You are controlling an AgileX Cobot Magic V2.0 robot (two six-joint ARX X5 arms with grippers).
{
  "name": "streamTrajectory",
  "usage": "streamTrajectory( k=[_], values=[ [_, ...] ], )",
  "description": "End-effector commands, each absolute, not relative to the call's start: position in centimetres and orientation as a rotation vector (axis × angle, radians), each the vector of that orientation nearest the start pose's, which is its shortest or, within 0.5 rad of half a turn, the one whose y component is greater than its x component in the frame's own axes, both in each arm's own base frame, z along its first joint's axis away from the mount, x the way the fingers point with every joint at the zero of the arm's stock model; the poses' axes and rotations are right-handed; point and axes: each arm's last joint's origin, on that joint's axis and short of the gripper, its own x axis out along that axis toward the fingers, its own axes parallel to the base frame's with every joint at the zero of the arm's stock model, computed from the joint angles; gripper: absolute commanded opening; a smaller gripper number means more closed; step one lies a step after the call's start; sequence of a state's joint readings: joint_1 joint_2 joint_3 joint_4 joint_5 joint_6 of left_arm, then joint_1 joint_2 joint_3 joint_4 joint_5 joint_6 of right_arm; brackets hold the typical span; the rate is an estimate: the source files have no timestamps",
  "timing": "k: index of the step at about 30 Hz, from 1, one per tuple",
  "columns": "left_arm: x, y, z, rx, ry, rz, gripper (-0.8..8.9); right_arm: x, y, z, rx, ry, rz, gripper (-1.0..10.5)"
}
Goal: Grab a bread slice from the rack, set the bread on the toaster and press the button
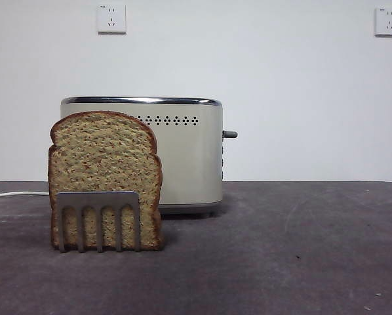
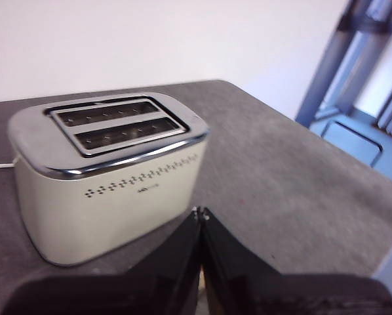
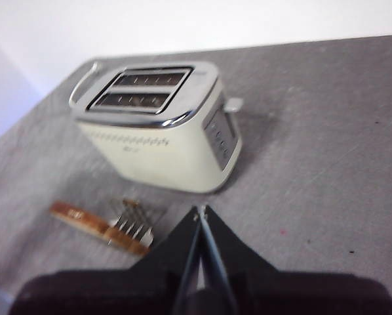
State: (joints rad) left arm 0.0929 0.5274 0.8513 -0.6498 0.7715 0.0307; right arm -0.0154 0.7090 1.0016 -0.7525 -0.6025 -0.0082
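slice of bread [image 1: 104,164] upright in rack [image 1: 98,220]: probably light, crushable; pinch domed top. both claws closed, empty.

slice of bread [image 1: 104,161] upright in rack [image 1: 98,220] | toaster [image 1: 183,154] just behind

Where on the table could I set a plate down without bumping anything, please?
The bare table on the lever side of the toaster looks free out to the edge. It is crowded where the slice of bread stands in the rack, close before the toaster.
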Motion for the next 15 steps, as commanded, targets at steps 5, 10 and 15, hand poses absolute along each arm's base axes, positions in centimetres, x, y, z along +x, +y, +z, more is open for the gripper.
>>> streamTrajectory(
  k=[5,10,15],
  values=[
    [7.79,-1.75,35.33,-0.011,0.318,-0.765,-0.08,11.57,2.51,37.97,0.006,0.519,0.700,-0.1],
    [7.68,-1.91,35.45,0.001,0.325,-0.788,-0.08,11.52,2.75,37.97,0.001,0.526,0.719,-0.1],
    [7.79,-1.91,35.54,0.001,0.326,-0.789,1.14,11.50,2.75,37.93,-0.003,0.529,0.721,-0.1]
  ],
)
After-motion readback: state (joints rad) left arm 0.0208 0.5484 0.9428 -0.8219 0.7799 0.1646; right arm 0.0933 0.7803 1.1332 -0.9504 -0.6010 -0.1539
